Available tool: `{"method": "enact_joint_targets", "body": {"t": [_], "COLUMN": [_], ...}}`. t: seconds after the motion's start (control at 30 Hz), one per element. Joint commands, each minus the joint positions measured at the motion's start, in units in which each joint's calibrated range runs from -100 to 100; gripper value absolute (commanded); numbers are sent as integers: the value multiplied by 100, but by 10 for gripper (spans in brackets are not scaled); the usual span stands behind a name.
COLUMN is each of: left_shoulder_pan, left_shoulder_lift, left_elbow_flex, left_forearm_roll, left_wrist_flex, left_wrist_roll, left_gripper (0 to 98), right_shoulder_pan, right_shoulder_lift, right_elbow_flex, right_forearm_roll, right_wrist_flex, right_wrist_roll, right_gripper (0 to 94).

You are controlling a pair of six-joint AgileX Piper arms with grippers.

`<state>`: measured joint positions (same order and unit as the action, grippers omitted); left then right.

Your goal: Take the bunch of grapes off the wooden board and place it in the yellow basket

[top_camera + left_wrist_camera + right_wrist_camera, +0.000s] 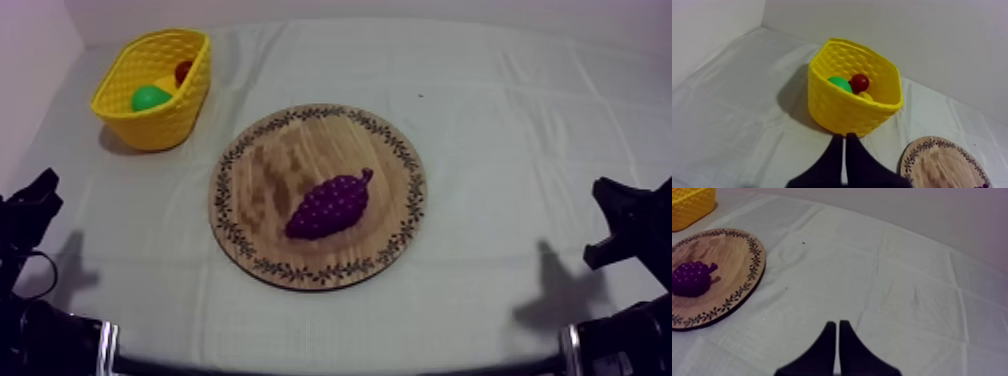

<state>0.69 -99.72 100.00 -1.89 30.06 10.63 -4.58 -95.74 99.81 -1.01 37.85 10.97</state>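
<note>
A purple bunch of grapes (331,204) lies on the round wooden board (260,170) at the table's middle, right of the board's centre; it appears too in the right wrist view (692,278) on the board (732,263). The yellow basket (160,120) stands at the back left. My left gripper (38,190) rests low at the left edge, and its fingers (844,142) lie together as a narrow wedge pointing at the basket (847,107). My right gripper (610,195) rests low at the right, fingers (837,328) shut on nothing over bare cloth.
Inside the basket lie a green pear (839,83), a small red fruit (860,82) and something yellow (867,96). The board's patterned rim (932,150) lies beside the basket. Bare cloth surrounds the board on all sides.
</note>
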Motion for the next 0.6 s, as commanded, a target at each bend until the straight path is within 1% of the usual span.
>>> {"method": "enact_joint_targets", "body": {"t": [0.0, 0.43, 0.57], "left_shoulder_pan": [231, 231, 233], "left_shoulder_lift": [-28, -28, 79], "left_elbow_flex": [0, -7, -98], "left_forearm_roll": [-38, -45, -44], "left_wrist_flex": [293, 288, 242], "left_wrist_roll": [-1344, -1339, -1406], "left_gripper": [0, 0, 0], "right_shoulder_pan": [-2, -2, -2], "right_shoulder_lift": [-1, -1, -1], "right_elbow_flex": [-3, -3, -3], "right_forearm_roll": [1, 1, 1], "right_wrist_flex": [-3, -3, -3], "right_wrist_roll": [-1, -1, -1], "right_gripper": [4, 4, 4]}}
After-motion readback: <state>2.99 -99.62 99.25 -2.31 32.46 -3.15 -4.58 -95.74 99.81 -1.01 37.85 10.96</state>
